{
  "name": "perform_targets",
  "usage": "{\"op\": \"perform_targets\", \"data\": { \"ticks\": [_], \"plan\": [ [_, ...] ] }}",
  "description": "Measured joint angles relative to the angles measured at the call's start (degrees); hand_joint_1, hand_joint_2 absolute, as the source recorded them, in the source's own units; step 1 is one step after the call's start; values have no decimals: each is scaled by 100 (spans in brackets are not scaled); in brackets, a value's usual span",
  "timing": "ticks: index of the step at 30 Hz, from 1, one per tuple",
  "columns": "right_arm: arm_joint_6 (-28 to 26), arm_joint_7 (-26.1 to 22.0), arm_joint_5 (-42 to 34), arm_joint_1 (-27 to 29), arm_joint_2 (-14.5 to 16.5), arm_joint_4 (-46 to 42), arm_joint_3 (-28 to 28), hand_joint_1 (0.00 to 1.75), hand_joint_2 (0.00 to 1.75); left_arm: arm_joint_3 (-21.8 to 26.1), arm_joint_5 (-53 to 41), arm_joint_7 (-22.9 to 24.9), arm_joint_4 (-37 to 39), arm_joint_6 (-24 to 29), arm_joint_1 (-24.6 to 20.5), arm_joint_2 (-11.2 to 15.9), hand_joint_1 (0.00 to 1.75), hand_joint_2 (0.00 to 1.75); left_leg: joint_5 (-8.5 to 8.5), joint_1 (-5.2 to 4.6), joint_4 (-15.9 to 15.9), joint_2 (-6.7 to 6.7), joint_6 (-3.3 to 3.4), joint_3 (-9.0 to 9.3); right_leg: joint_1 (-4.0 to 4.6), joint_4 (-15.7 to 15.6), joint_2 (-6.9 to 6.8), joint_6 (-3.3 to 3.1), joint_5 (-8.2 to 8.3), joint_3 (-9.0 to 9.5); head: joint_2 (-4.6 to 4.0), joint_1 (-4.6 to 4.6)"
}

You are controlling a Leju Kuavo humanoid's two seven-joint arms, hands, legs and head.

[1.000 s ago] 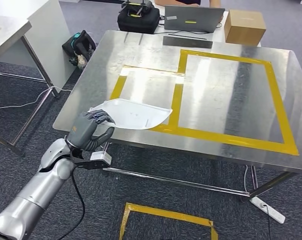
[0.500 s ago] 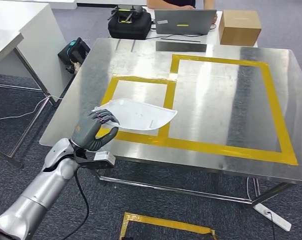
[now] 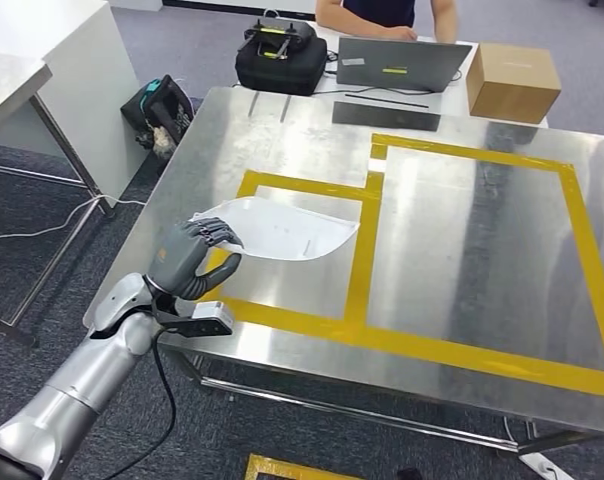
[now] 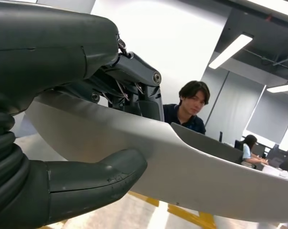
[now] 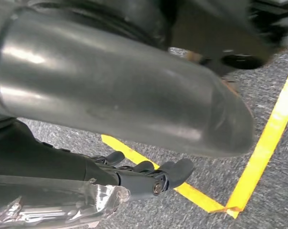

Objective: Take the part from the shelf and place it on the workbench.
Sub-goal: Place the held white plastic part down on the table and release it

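The part [image 3: 280, 228], white and curved, now hangs over the smaller yellow-taped square of the counter [image 3: 465, 270], the whole head view having shifted closer; left hand [image 3: 184, 262] grips its near end. Beyond: laptop [image 3: 402, 64], cardboard box [image 3: 512, 83], black case [image 3: 276, 48]. Left wrist: fingers [image 4: 135, 86] above, thumb below, clamping the part [image 4: 178, 162]. Right wrist: right hand [image 5: 149, 177] hangs over floor, fingers loosely apart, holding nothing.

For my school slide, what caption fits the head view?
Robot's left hand holds a white part over the taped steel workbench.
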Motion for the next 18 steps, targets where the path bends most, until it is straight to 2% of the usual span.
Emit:
{"op": "perform_targets", "data": {
  "ticks": [1, 2, 4, 5, 6, 7, 8, 11, 12, 16, 18],
  "plan": [
    [1, 2, 1, 9, 0, 0, 0, 0, 0, -2, 4, -15, 3, -3, 0, -3, 124, 175, -70, 0, 2, -8, -7, 100, -1, -223, 0, -7, 60, -39, 0, 7],
    [1, 3, 2, 13, 0, 0, 0, 0, 0, -3, 10, -40, 4, -3, 0, -5, 124, 175, -144, 0, 2, -12, -20, 199, -4, -558, -2, -15, 339, -30, 0, 12],
    [9, 6, 3, 20, 3, 7, 0, 0, 0, -7, 27, -108, 9, 14, -4, -9, 124, 175, -288, -15, 16, -23, -62, 352, -4, -1187, -21, -50, 1186, 10, -1, 19],
    [14, 8, 4, 19, 4, 11, 0, 0, 0, -11, 32, -134, 11, 27, -8, -12, 124, 175, -345, -22, 19, -30, -90, 392, 2, -1354, -27, -83, 1510, 35, -1, 9],
    [16, 10, 4, 15, 6, 15, 0, 0, 0, -18, 32, -155, 13, 46, -13, -14, 124, 175, -377, -29, 27, -37, -117, 414, 11, -1413, -33, -123, 1664, 49, -1, -1],
    [15, 11, 5, 4, 7, 15, 0, 0, 0, -26, 21, -169, 14, 69, -17, -17, 124, 175, -406, -30, 17, -41, -134, 422, 18, -1410, -28, -160, 1670, 74, -1, -14],
    [15, 11, 7, -6, 7, 15, 0, 0, 0, -33, 4, -179, 15, 95, -25, -14, 124, 175, -418, -28, 10, -39, -110, 434, 16, -1413, -15, -173, 1691, 90, -1, -28],
    [14, 10, 12, -45, 8, 15, 0, 0, 0, -58, -66, -191, 16, 172, -43, -1, 124, 175, -406, -32, -25, -33, 55, 453, 0, -1436, 32, -172, 1694, 94, -1, -48],
    [15, 10, 13, -51, 9, 15, 0, 0, 0, -69, -81, -192, 16, 192, -46, 1, 124, 175, -395, -33, -38, -33, 73, 456, 1, -1444, 48, -180, 1684, 93, -1, -50],
    [15, 9, 16, -49, 11, 15, 0, 0, 0, -120, -125, -192, 17, 255, -50, 24, 124, 175, -417, -32, -143, -33, 63, 509, 11, -1455, 86, -229, 1645, 92, -1, -50],
    [13, 8, 22, -47, 11, 15, 0, 0, 0, -132, -133, -192, 18, 271, -48, 43, 124, 175, -445, -25, -200, -33, -12, 538, 20, -1454, 90, -241, 1636, 91, -1, -49]
  ]
}}
